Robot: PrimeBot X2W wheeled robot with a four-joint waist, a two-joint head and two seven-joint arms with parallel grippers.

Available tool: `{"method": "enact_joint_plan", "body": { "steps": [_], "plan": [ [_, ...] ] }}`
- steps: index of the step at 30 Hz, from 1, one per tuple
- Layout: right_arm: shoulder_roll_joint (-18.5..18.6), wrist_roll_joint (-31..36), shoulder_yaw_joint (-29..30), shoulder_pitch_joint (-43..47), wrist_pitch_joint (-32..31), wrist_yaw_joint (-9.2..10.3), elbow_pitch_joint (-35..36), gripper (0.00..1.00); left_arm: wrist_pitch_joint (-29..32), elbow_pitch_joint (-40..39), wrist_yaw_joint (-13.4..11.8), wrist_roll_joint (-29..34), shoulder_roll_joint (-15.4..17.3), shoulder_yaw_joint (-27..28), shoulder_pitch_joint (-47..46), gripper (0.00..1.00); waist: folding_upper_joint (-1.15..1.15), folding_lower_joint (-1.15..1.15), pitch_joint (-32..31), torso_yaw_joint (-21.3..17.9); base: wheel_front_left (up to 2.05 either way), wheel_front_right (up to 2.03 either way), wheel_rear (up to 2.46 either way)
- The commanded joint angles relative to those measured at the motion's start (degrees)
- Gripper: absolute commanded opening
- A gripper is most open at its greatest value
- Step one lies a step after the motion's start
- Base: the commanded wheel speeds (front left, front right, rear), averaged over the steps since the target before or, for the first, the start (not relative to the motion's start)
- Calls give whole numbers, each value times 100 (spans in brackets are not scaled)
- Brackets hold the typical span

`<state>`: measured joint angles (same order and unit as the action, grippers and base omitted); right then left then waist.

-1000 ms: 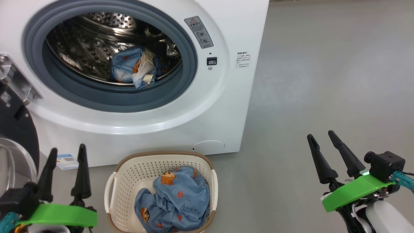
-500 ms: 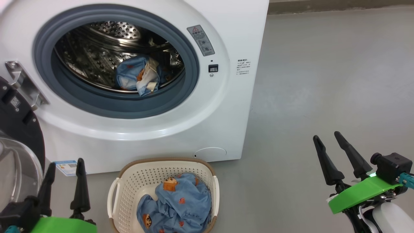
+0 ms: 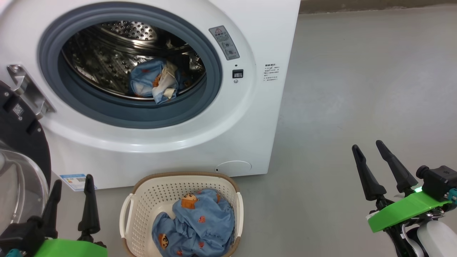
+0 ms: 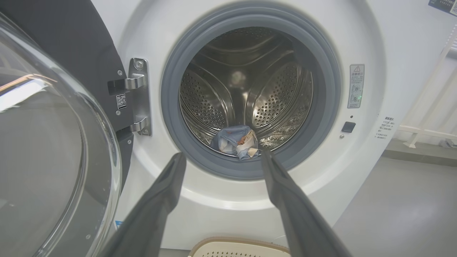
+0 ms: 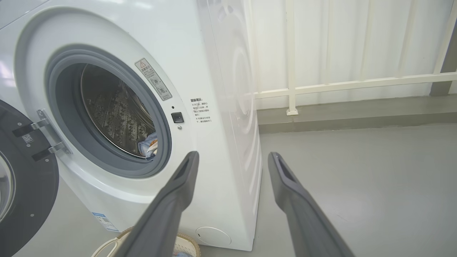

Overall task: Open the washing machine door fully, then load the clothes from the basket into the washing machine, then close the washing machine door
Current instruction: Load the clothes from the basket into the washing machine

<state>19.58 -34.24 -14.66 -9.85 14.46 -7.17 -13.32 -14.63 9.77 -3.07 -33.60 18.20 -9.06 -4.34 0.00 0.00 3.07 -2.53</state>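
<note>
Head view: grey floor (image 3: 357, 89), basket (image 3: 150, 200) with garment (image 3: 203, 225) before open washer (image 3: 264, 35). Right wrist view: white railing (image 5: 357, 84) behind. Left claw (image 3: 74, 179), right claw (image 3: 366, 144) spread, empty.

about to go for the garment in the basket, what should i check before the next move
1. washing machine door swung wide, off the opening: ok
2. drum mouth free, loaded garment lies low at its front: ok
3. left tool open, empty: ok
4. right tool open, empty: ok
5. basket emptied: not ok, blue garment lies in it
6. more cloth hidden under it: cannot tell
</note>
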Motion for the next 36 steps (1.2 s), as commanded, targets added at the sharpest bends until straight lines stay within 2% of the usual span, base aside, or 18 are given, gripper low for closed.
{"method": "enact_joint_plan", "body": {
  "steps": [1,12,19,28,36],
  "plan": [
    [94,70,-53,20,54,-32,151,100,-37,-77,8,46,101,250,-120,100,0,0,10,0,0,0,0],
    [38,99,-53,2,54,-32,151,100,-15,11,66,40,89,220,-172,100,0,0,87,-21,0,0,0],
    [15,120,-49,-40,54,-32,177,100,197,234,176,9,26,-12,-290,100,0,0,293,-80,0,0,0],
    [-126,214,13,-174,54,-32,259,100,566,952,441,-15,-18,-347,-786,100,0,0,939,-307,0,0,0],
    [-385,360,96,-398,54,-32,357,100,993,1947,773,-55,-2,-641,-1557,100,0,0,1718,-542,0,0,0]
  ]
}}
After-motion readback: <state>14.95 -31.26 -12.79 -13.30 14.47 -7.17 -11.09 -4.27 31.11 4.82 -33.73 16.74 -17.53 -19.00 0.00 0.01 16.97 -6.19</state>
